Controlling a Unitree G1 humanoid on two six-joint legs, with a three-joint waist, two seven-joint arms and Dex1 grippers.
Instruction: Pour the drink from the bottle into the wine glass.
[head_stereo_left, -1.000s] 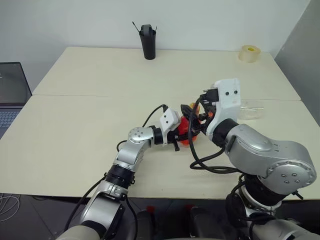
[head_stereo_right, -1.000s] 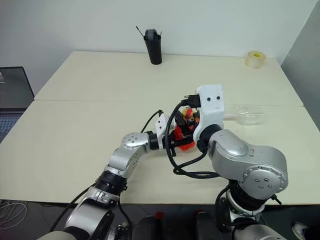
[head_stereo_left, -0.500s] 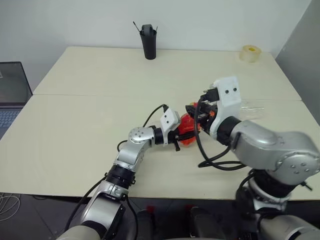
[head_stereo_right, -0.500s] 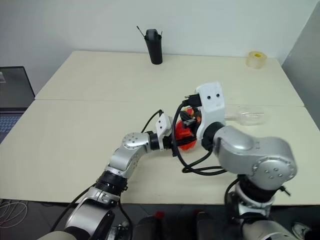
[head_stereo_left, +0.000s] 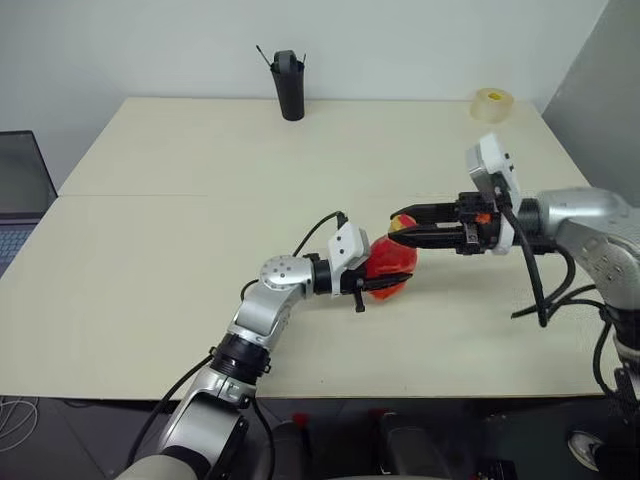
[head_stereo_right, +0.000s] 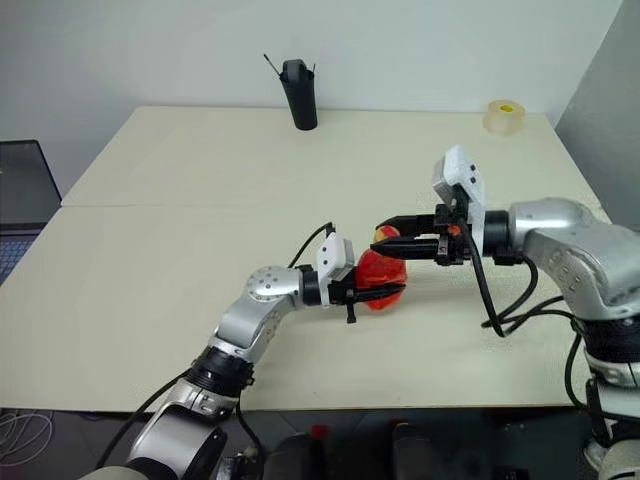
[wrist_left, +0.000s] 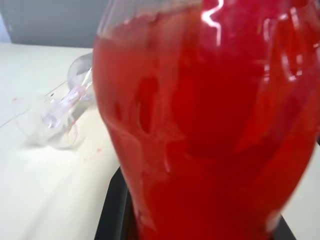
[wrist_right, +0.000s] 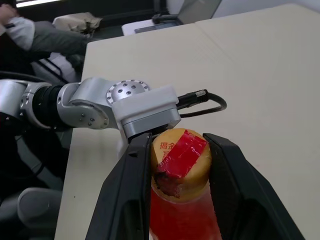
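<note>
The bottle (head_stereo_right: 378, 272), full of the red-orange drink (wrist_left: 200, 125), sits near the table's middle front. My left gripper (head_stereo_left: 388, 276) is shut on its rounded body from the left. My right gripper (wrist_right: 177, 150) reaches in from the right, its two black fingers closed on either side of the yellowish cap (wrist_right: 180, 159), which carries a strip of red tape. The wine glass (wrist_left: 67, 102) lies on its side on the table beyond the bottle in the left wrist view.
A tall black cup (head_stereo_left: 290, 85) with sticks in it stands at the table's far edge. A roll of tape (head_stereo_left: 489, 104) sits at the far right corner. A laptop (head_stereo_left: 20, 190) lies off the table's left side. A person's sleeve (wrist_right: 35, 32) shows beyond the table.
My right arm has swung out to the right and now reaches in level. Its fingers have narrowed onto the bottle's cap. The left gripper keeps its hold on the bottle. The camera has shifted slightly.
</note>
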